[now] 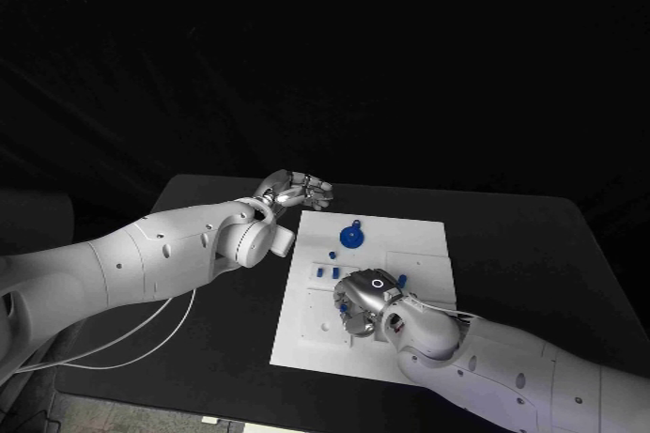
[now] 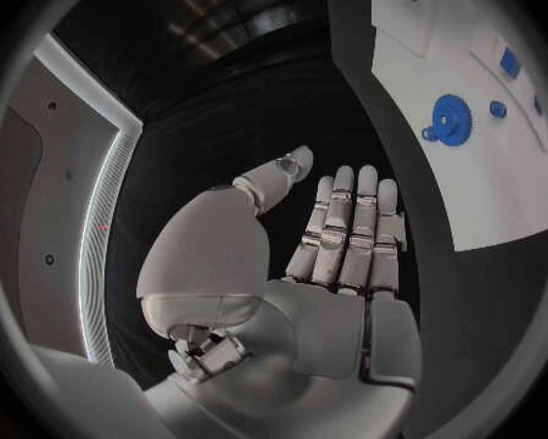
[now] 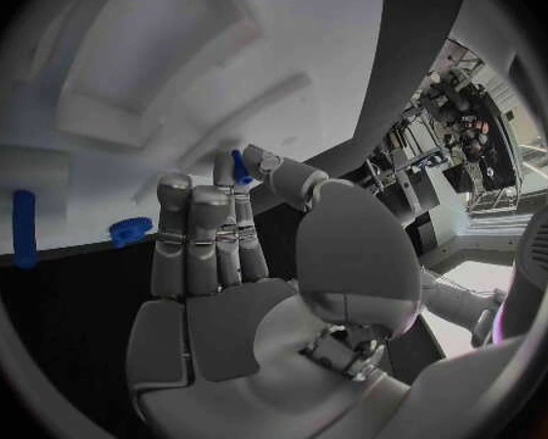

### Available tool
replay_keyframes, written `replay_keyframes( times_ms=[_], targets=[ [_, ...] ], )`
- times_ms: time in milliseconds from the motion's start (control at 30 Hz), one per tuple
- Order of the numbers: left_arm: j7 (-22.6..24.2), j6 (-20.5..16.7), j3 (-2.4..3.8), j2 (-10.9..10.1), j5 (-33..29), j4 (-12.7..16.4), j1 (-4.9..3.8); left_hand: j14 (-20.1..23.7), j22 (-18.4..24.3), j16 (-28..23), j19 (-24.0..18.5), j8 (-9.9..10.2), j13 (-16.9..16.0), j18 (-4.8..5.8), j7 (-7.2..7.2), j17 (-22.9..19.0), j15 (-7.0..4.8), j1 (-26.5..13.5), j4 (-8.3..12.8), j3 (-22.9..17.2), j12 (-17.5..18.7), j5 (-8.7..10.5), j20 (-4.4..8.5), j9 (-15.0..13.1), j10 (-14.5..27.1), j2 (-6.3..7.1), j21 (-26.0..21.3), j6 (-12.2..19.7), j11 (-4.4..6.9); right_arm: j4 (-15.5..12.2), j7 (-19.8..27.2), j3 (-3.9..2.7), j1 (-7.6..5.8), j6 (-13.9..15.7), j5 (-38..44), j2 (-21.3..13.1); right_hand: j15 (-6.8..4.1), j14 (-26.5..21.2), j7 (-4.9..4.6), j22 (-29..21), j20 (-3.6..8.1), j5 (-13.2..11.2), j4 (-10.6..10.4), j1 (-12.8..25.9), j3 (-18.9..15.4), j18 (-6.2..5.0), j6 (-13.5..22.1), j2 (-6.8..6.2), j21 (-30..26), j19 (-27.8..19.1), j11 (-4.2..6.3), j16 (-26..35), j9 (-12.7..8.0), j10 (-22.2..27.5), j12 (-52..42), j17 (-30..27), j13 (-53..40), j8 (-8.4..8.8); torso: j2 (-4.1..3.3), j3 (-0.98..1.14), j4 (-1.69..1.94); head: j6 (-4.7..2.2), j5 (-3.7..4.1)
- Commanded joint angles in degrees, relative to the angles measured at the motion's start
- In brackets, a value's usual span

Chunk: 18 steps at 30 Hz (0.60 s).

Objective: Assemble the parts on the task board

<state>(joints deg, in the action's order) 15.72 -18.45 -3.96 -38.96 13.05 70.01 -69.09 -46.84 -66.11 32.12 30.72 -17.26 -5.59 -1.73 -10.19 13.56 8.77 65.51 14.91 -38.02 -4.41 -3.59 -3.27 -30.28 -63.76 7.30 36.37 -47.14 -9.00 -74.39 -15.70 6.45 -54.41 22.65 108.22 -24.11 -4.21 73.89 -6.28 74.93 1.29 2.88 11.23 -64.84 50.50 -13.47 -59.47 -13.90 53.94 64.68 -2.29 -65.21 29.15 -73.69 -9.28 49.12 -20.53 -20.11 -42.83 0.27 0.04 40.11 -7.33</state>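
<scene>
The white task board (image 1: 407, 238) lies in the middle of the black table. A round blue disc part (image 1: 351, 236) sits on its far half, with small blue parts (image 1: 330, 258) just nearer to me. My right hand (image 1: 368, 297) hovers over the board's middle. In the right wrist view its thumb and a finger pinch a small blue part (image 3: 240, 169) close to the board (image 3: 165, 29). My left hand (image 1: 296, 189) is off the board past its far left corner. In the left wrist view this hand (image 2: 335, 234) holds nothing, fingers straight and thumb apart.
The right wrist view shows a blue peg (image 3: 24, 226) and a small blue gear (image 3: 131, 229) on the board beside my fingers. In the left wrist view the blue disc (image 2: 450, 120) and a small blue piece (image 2: 509, 63) lie on the board (image 2: 493, 185). Black table surrounds the board.
</scene>
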Motion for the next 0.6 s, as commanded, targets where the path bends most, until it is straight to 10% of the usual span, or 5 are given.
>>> replay_keyframes(
  times_ms=[33,600],
  targets=[
    [0.3,0.6,0.05,0.0,0.1,0.2,-0.08,-0.2,-0.1,-0.2,-0.2,-0.3,0.1,-0.75,-0.01,0.1,0.34,0.2,0.0,0.3,0.2,0.14,-0.04,0.1,0.5,-0.04,-0.3,0.5,-0.12,0.4,-0.2,0.25,0.30,-2.7,-0.8,0.0,0.34,0.1,-0.46,1.0,-0.07,0.0,-0.1,0.3,-0.8,-1.53,1.3,-1.06,-0.3,-0.3,-0.25,0.5,-0.2,0.8,0.5,-0.1,0.4,0.49,0.01,0.01,-0.01,0.00,0.01],
    [0.2,0.9,0.05,0.0,0.1,0.2,-0.08,-0.2,-0.1,-0.3,-0.2,-0.3,0.1,-0.74,-0.07,0.2,0.36,0.2,0.0,0.4,0.2,0.15,-0.07,0.1,0.5,0.01,-0.4,0.6,-0.15,0.4,-0.4,0.26,0.25,-1.6,-1.2,-0.1,1.72,-0.6,-1.88,0.9,-0.53,0.0,-0.1,0.4,-3.4,-1.53,4.3,-2.81,-1.1,-0.9,-1.69,0.6,-1.2,4.3,2.9,-0.4,1.0,2.37,0.00,0.08,-0.02,-0.03,0.08]
  ],
)
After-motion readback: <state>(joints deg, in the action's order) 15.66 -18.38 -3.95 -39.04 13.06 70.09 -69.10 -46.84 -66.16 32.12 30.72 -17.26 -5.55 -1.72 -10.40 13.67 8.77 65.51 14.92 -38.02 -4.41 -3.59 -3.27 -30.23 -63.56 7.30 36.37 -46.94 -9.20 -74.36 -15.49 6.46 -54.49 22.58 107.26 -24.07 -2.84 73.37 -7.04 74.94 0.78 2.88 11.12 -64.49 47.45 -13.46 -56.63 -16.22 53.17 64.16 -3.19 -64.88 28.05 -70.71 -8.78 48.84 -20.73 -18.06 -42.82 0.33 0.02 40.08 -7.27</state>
